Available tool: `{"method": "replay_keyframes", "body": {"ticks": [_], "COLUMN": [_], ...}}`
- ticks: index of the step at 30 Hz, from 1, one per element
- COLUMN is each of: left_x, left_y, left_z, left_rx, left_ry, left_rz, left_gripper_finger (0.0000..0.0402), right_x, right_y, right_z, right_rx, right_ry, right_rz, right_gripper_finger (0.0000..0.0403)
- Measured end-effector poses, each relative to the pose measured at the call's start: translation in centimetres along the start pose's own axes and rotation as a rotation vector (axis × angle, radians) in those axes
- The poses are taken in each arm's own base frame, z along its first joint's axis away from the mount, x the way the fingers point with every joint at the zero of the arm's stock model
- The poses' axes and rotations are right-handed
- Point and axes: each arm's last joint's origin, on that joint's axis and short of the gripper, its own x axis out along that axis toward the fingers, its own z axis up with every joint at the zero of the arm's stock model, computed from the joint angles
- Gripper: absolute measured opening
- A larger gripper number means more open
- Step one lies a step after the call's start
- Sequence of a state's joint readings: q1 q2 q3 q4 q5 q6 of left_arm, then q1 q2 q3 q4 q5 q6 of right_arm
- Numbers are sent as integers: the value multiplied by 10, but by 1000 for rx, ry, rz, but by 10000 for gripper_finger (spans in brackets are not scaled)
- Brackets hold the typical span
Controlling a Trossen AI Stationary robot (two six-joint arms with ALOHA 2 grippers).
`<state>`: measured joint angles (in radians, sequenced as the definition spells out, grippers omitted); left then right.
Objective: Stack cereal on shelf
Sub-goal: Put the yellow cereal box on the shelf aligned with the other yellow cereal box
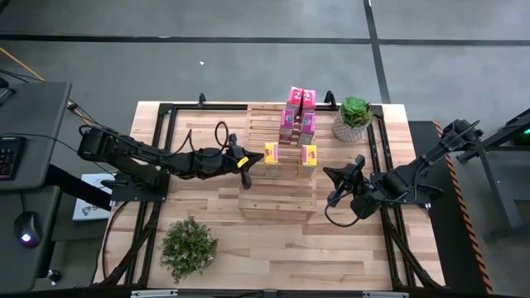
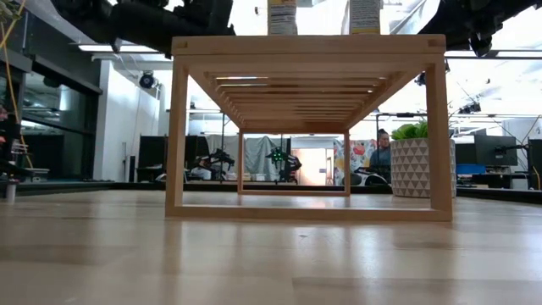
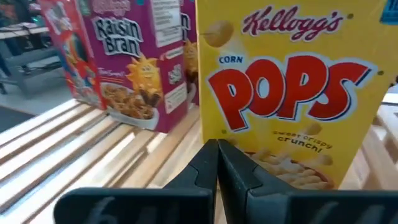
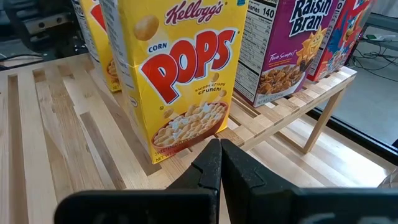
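The pale slatted shelf (image 1: 277,178) lies mid-table. Two yellow cereal boxes (image 1: 271,153) (image 1: 308,155) stand upright on its top, with several pink-magenta boxes (image 1: 298,116) upright at its far end. My left gripper (image 1: 251,160) is shut, level, just left of the left yellow box (image 3: 286,93). My right gripper (image 1: 330,175) is shut, to the right and near side of the right yellow box (image 4: 180,74), apart from it. The pink boxes also show in the left wrist view (image 3: 140,62) and the right wrist view (image 4: 298,43). My left gripper points its shut fingertips (image 3: 217,152) level, from the table's left, at the lower front face (image 3: 273,162) of the left yellow box. I cannot tell whether they touch it. The box stands upright on the shelf slats.
A potted plant in a white patterned pot (image 1: 354,118) stands beside the shelf's far right corner. A second leafy plant (image 1: 189,246) sits at the near left. Black frame rails (image 1: 157,165) run along the table's sides. Bare slats (image 1: 277,199) lie at the shelf's near end.
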<state>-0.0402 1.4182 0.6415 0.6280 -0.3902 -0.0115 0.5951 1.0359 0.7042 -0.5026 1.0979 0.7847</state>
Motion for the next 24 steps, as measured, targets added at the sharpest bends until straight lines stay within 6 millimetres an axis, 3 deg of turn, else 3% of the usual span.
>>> {"method": "replay_keyframes", "body": {"ticks": [9,14,24], "left_x": [24,39,36], "left_y": [-10,-17,-16], "left_z": [-16,-15,-12], "left_rx": [-1,14,28], "left_ry": [21,21,64], "left_rz": [-39,-54,-53], "left_gripper_finger": [0,0,0], "right_x": [0,0,0], "right_y": [0,0,0], "right_z": [0,0,0], "right_rx": [3,3,-4], "right_ry": [-1,-1,7], "right_rz": [1,1,4], "right_gripper_finger": [0,0,0]}}
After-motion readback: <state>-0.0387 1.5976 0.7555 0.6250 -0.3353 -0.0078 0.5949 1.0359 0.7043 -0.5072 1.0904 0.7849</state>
